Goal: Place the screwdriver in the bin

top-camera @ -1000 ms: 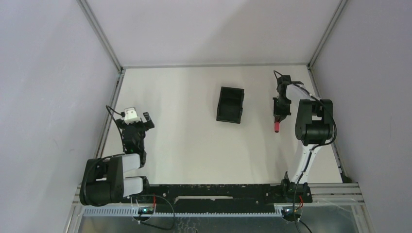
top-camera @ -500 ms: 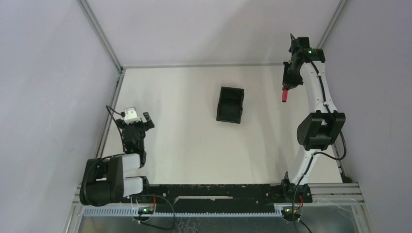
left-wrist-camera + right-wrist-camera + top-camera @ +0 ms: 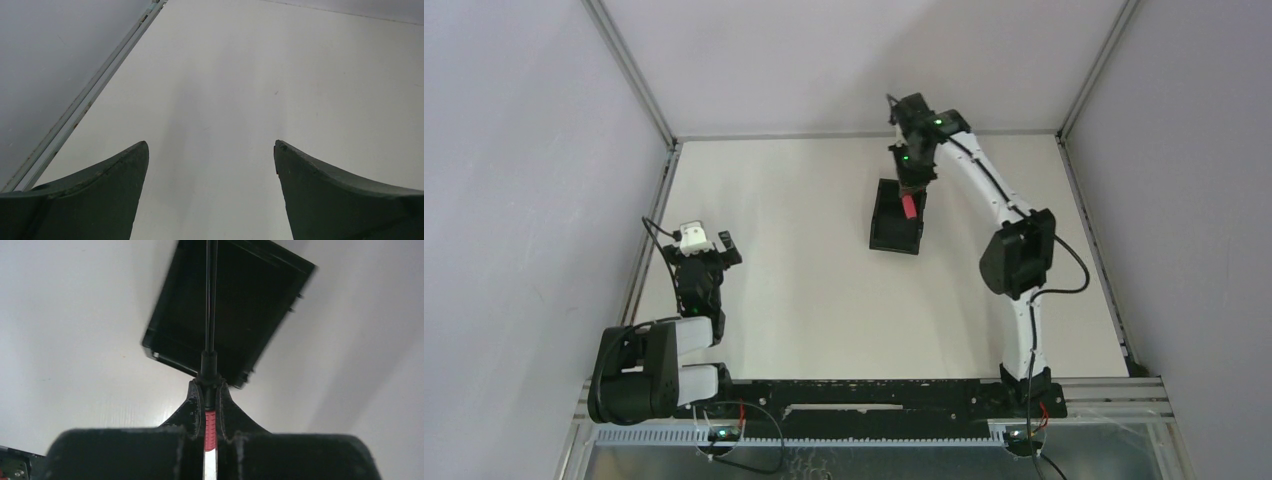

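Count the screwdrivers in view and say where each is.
1: the slim red-handled screwdriver, clamped in the right gripper above the small black rectangular plastic bin. None seems hidden.

Looks like a robotics lab test cell: bare white worktop [image 3: 824, 290], plain grey walls [image 3: 514, 150], aluminium frame rails [image 3: 629, 70].
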Robot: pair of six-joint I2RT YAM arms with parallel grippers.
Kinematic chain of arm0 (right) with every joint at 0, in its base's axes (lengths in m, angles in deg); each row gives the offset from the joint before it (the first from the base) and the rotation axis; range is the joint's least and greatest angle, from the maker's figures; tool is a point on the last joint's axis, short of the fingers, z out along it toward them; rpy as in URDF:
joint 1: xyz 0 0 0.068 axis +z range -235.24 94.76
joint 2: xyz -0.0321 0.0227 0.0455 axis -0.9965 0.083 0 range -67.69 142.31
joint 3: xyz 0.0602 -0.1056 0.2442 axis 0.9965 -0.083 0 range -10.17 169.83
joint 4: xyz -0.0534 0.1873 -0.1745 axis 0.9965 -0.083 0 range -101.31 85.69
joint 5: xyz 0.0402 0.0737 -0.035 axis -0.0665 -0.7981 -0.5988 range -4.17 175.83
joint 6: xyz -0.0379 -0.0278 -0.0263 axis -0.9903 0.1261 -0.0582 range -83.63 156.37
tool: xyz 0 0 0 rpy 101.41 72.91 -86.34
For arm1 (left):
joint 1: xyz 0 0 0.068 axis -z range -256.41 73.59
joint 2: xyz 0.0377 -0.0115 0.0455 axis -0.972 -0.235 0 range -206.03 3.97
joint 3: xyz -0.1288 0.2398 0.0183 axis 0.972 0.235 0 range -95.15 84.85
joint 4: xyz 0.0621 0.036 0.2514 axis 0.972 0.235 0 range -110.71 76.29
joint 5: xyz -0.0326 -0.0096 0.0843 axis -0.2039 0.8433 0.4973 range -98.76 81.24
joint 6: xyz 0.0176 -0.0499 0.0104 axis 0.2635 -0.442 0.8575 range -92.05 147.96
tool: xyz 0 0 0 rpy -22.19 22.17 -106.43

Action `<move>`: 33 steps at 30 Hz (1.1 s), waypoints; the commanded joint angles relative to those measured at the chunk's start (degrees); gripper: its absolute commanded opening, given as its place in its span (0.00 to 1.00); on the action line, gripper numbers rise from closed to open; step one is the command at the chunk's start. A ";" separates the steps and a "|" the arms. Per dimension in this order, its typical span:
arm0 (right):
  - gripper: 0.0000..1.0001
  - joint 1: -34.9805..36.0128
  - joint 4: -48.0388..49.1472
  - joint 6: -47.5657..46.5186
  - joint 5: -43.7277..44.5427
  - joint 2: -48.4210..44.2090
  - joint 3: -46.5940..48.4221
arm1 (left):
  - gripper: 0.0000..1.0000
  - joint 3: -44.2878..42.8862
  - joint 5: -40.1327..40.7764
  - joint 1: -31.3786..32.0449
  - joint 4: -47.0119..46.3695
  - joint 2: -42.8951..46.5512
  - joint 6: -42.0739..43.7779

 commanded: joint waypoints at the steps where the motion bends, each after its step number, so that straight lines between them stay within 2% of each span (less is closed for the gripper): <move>1: 0.00 2.80 1.61 -1.52 1.46 3.20 6.25 | 1.00 -2.69 0.15 0.30 -1.99 -0.03 1.03; 6: 0.00 4.25 4.45 -3.33 2.82 5.02 4.70 | 1.00 -2.68 0.18 0.30 -1.95 -0.04 1.05; 13: 0.00 5.34 11.91 -6.48 3.40 7.07 -3.92 | 1.00 -2.68 0.14 0.29 -1.99 0.09 1.01; 17: 0.00 5.40 12.52 -7.01 4.51 9.85 -4.11 | 1.00 -2.69 0.21 0.30 -1.99 0.03 1.01; 19: 0.07 5.46 12.26 -7.16 4.47 10.55 -4.09 | 1.00 -2.67 0.14 0.29 -1.99 -0.03 1.01; 23: 0.32 5.49 12.01 -6.78 5.00 10.37 -4.48 | 1.00 -2.70 0.18 0.30 -1.99 -0.03 1.01; 25: 0.40 5.67 12.08 -6.55 5.42 9.44 -4.58 | 1.00 -2.72 0.18 0.28 -1.99 -0.01 1.01; 33: 0.46 6.62 13.08 -5.90 7.03 0.56 -4.89 | 1.00 -2.67 0.13 0.30 -1.99 0.03 1.01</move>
